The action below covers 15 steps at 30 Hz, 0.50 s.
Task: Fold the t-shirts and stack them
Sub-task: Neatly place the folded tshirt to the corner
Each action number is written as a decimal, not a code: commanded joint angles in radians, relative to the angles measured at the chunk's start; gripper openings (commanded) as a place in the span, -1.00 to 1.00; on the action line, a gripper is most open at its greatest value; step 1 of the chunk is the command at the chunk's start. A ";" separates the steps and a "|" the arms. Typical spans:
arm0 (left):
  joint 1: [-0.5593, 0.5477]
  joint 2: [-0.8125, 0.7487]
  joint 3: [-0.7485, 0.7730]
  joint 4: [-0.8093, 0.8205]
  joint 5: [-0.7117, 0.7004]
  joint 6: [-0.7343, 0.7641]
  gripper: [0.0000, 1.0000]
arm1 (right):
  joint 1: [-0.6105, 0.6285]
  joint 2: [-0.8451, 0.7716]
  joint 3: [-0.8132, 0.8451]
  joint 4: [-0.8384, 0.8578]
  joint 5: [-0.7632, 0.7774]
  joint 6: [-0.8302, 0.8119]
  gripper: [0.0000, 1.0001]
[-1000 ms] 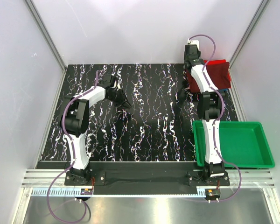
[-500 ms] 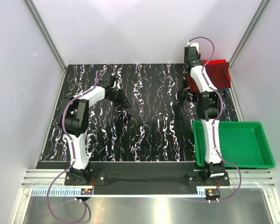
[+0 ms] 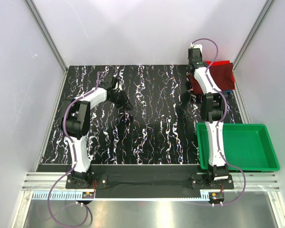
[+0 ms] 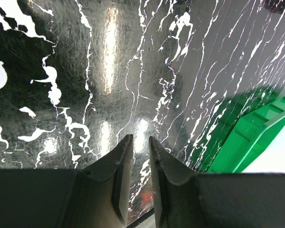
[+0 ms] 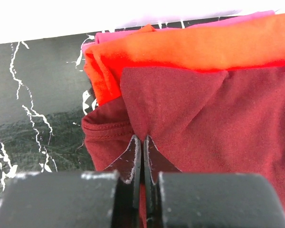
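White/blk arms (image 3: 80,152) w/ purple cables (image 3: 208,37); blk tapered left gripper (image 4: 140,137).

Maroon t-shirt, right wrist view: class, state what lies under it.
A bright red t-shirt pokes out beneath the maroon t-shirt, with a pink cloth edge lower still. Their covered parts cannot be seen.

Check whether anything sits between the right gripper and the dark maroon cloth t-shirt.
Nothing visible does: the right gripper is shut on a fold of the dark maroon cloth t-shirt, the top layer of the pile.
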 commanded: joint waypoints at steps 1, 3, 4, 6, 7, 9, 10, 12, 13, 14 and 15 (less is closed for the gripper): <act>0.006 -0.051 0.026 0.042 0.041 -0.014 -0.51 | 0.005 -0.145 -0.017 0.053 -0.096 -0.019 -1.00; 0.006 -0.051 0.025 0.055 0.050 -0.026 -0.51 | 0.007 -0.181 -0.054 0.058 -0.128 -0.027 -1.00; 0.006 -0.051 0.026 0.059 0.053 -0.028 -0.51 | 0.005 -0.193 -0.070 0.073 -0.152 -0.027 -1.00; 0.006 -0.051 0.022 0.062 0.054 -0.025 -0.51 | 0.008 -0.215 -0.119 0.087 -0.176 -0.025 -1.00; 0.006 -0.052 0.019 0.061 0.053 -0.025 -0.51 | 0.008 -0.233 -0.132 0.099 -0.189 -0.024 -1.00; 0.004 -0.057 0.004 0.062 0.054 -0.020 -0.51 | 0.010 -0.245 -0.155 0.107 -0.214 -0.024 -1.00; 0.006 -0.059 -0.004 0.065 0.053 -0.019 -0.51 | 0.011 -0.248 -0.161 0.116 -0.229 -0.021 -1.00; 0.006 -0.060 -0.015 0.065 0.053 -0.017 -0.51 | 0.011 -0.253 -0.179 0.127 -0.249 -0.018 -1.00; 0.006 -0.059 -0.016 0.064 0.053 -0.017 -0.51 | 0.011 -0.252 -0.184 0.131 -0.272 -0.016 -1.00; 0.006 -0.059 -0.016 0.061 0.051 -0.014 -0.51 | 0.011 -0.248 -0.184 0.133 -0.277 -0.010 -1.00; 0.006 -0.057 -0.012 0.058 0.054 -0.011 -0.51 | 0.011 -0.229 -0.175 0.125 -0.278 -0.005 -1.00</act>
